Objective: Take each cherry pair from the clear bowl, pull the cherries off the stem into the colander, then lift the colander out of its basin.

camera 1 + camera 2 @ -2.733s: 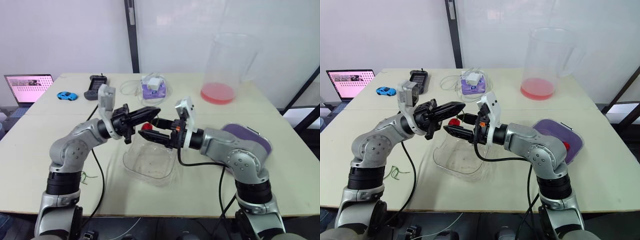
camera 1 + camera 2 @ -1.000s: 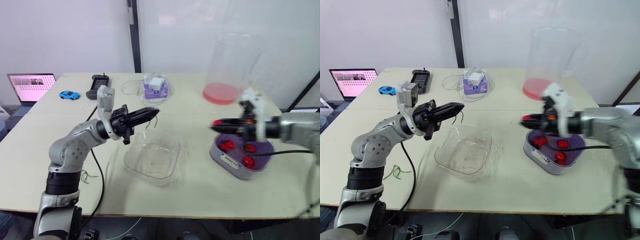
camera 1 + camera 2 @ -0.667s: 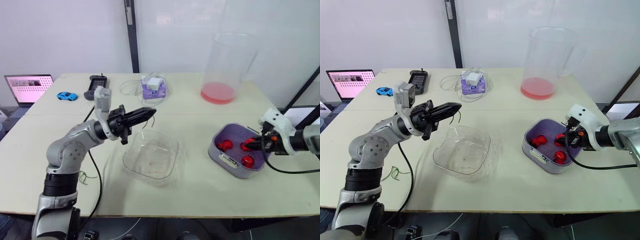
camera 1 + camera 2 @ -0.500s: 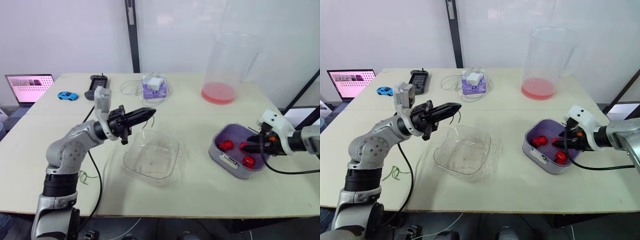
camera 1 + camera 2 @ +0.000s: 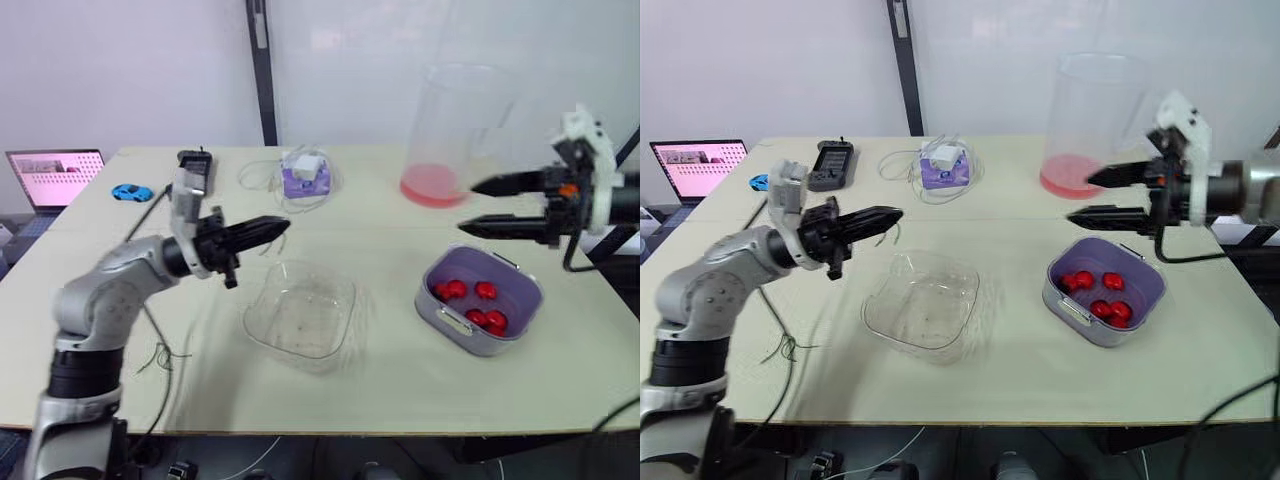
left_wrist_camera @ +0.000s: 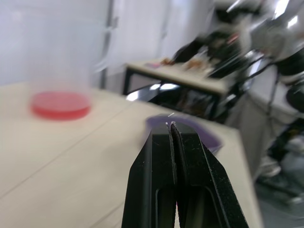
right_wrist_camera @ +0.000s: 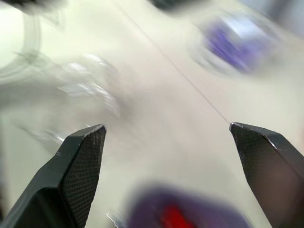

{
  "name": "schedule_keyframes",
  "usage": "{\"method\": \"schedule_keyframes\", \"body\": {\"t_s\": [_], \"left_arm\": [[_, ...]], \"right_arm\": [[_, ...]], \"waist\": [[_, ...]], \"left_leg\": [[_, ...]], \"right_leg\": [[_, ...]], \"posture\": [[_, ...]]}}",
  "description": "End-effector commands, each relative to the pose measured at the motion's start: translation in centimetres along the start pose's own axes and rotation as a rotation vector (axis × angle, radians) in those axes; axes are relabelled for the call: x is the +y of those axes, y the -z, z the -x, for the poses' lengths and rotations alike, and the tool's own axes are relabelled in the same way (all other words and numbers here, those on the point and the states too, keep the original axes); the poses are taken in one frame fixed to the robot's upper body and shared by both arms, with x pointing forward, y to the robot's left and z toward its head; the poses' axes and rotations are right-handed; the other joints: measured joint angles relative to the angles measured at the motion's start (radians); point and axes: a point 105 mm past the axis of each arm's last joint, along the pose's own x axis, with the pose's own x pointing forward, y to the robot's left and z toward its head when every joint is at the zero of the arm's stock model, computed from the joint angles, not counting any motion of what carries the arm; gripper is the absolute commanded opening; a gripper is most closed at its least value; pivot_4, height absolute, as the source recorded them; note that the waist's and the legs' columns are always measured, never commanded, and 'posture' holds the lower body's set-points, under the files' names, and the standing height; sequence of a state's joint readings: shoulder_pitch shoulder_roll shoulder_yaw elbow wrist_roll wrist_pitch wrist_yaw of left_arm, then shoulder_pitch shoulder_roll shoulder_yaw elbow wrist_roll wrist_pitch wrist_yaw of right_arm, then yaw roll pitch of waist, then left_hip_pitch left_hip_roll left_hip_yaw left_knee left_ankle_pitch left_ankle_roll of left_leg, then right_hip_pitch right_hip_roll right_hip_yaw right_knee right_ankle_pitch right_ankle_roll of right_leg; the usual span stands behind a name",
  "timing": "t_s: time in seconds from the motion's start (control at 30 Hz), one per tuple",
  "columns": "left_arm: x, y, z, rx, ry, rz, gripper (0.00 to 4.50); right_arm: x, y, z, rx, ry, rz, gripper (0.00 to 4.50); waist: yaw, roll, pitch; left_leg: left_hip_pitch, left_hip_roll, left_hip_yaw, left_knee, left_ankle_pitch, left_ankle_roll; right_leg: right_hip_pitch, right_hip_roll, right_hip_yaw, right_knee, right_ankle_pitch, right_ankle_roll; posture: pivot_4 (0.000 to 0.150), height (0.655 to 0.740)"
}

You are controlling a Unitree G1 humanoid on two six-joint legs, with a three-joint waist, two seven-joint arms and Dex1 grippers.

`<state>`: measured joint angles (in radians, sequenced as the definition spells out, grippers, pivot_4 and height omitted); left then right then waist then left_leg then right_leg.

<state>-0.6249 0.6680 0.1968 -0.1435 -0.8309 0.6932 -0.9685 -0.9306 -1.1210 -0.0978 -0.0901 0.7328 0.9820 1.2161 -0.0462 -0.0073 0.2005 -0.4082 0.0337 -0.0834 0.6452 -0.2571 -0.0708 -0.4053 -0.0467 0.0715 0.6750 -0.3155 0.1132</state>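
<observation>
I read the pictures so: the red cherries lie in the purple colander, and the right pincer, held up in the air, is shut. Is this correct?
Not fully. The right pincer is open, not shut: the right wrist view shows its two fingers far apart with nothing between them. The rest stands: the red cherries lie in the purple colander, and the right pincer is held up in the air.

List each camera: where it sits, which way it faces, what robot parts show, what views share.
Left eye view: head, forward-down over table; both arms.
Right eye view: head; same scene.
Left wrist view: left end effector, shut, facing colander and pitcher.
Right wrist view: right end effector, open, above clear bowl and colander.
Shared: both wrist views catch the colander.
</observation>
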Motion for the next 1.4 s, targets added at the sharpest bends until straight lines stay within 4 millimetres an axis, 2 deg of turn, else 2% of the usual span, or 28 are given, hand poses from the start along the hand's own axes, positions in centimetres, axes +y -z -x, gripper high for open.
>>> {"method": "schedule_keyframes", "body": {"t_s": [0.03,0.1,0.13,0.23,0.3,0.43,0.83,0.93,1.03,1.13,1.17,1.33,1.4], "left_arm": [[0.5,-1.3,2.7,0.067,-0.1,-0.09,0.0],[0.8,-1.0,4.0,0.102,-0.138,-0.087,0.0],[1.2,0.1,6.2,0.183,-0.215,-0.075,0.0],[2.0,1.9,10.7,0.304,-0.399,-0.039,0.0],[1.8,3.3,12.5,0.362,-0.45,-0.017,0.0],[0.6,6.2,14.4,0.451,-0.47,0.024,0.0],[0.9,11.0,17.5,0.47,-0.587,0.178,0.0],[1.2,11.0,17.6,0.452,-0.591,0.193,0.99],[1.4,10.2,17.7,0.425,-0.58,0.183,2.46],[2.0,8.7,18.2,0.383,-0.605,0.164,4.17],[2.3,8.1,18.5,0.37,-0.616,0.154,4.43],[3.3,4.6,19.5,0.284,-0.643,0.099,4.43],[3.2,3.8,19.4,0.278,-0.627,0.079,4.43]], "right_arm": [[3.1,-2.6,-1.9,-0.085,-0.193,0.056,4.46],[3.7,-3.0,-2.7,-0.105,-0.239,0.062,4.46],[4.2,-2.9,-3.5,-0.114,-0.29,0.063,4.46],[4.8,-2.4,-5.3,-0.118,-0.373,0.061,4.46],[4.8,-2.0,-5.8,-0.102,-0.383,0.066,4.46],[4.1,-1.7,-6.2,-0.076,-0.363,0.077,4.46],[4.8,-1.0,-6.3,-0.019,-0.361,0.084,4.46],[5.0,-1.0,-6.3,-0.021,-0.365,0.08,4.5],[5.2,-1.2,-6.4,-0.03,-0.368,0.074,4.5],[5.3,-1.2,-6.5,-0.034,-0.367,0.064,4.5],[5.3,-1.3,-6.5,-0.035,-0.365,0.062,4.5],[5.0,-1.3,-6.4,-0.035,-0.356,0.059,4.5],[4.8,-1.2,-6.4,-0.035,-0.354,0.059,4.5]], "waist": [[0.001,0.0,0.0],[0.006,0.0,0.0],[0.009,0.0,0.0],[-0.001,0.0,0.001],[0.002,0.0,0.001],[0.01,0.0,0.001],[0.002,0.0,0.001],[0.002,0.0,0.001],[0.004,0.0,0.001],[0.003,0.0,0.001],[0.003,0.0,0.001],[0.001,0.0,0.001],[0.002,0.0,0.001]], "left_leg": [[0.0,0.0,0.0,0.0,0.0,0.0],[0.0,0.0,0.0,-0.001,0.0,0.0],[-0.001,0.0,0.0,-0.001,0.0,0.0],[-0.001,0.0,0.001,-0.001,0.0,0.0],[-0.001,0.0,0.001,-0.002,0.0,0.001],[-0.001,0.0,0.001,-0.001,0.0,0.0],[-0.001,0.0,0.001,-0.001,0.0,0.0],[-0.001,0.0,0.001,-0.001,0.0,0.0],[-0.001,0.0,0.001,-0.001,0.0,0.0],[-0.001,0.0,0.001,-0.001,0.0,0.0],[-0.001,0.0,0.0,-0.001,0.0,0.0],[-0.001,0.0,0.001,-0.001,0.0,0.0],[-0.001,0.0,0.001,-0.001,0.0,0.0]], "right_leg": [[0.0,0.0,0.0,0.0,0.0,0.0],[0.0,-0.001,0.0,-0.001,0.0,0.0],[0.0,-0.001,-0.001,-0.001,0.0,0.0],[0.0,-0.002,-0.001,-0.002,0.0,0.0],[-0.002,-0.001,0.0,-0.001,0.0,0.0],[-0.001,-0.002,-0.001,-0.001,0.0,0.0],[-0.001,-0.002,-0.001,0.0,0.0,0.0],[-0.001,-0.002,-0.001,0.0,0.0,0.0],[-0.001,-0.002,-0.001,0.0,0.0,0.0],[-0.001,-0.002,-0.001,0.0,0.0,0.0],[-0.001,-0.002,-0.001,0.0,0.0,0.0],[-0.002,-0.002,-0.001,0.0,0.0,0.0],[-0.002,-0.002,-0.001,0.0,0.0,0.0]], "posture": [[0.15,0.7332],[0.15,0.7332],[0.15,0.7332],[0.15,0.7332],[0.15,0.7332],[0.15,0.7332],[0.15,0.7332],[0.15,0.7332],[0.15,0.7332],[0.15,0.7332],[0.15,0.7332],[0.15,0.7332],[0.15,0.7332]]}}
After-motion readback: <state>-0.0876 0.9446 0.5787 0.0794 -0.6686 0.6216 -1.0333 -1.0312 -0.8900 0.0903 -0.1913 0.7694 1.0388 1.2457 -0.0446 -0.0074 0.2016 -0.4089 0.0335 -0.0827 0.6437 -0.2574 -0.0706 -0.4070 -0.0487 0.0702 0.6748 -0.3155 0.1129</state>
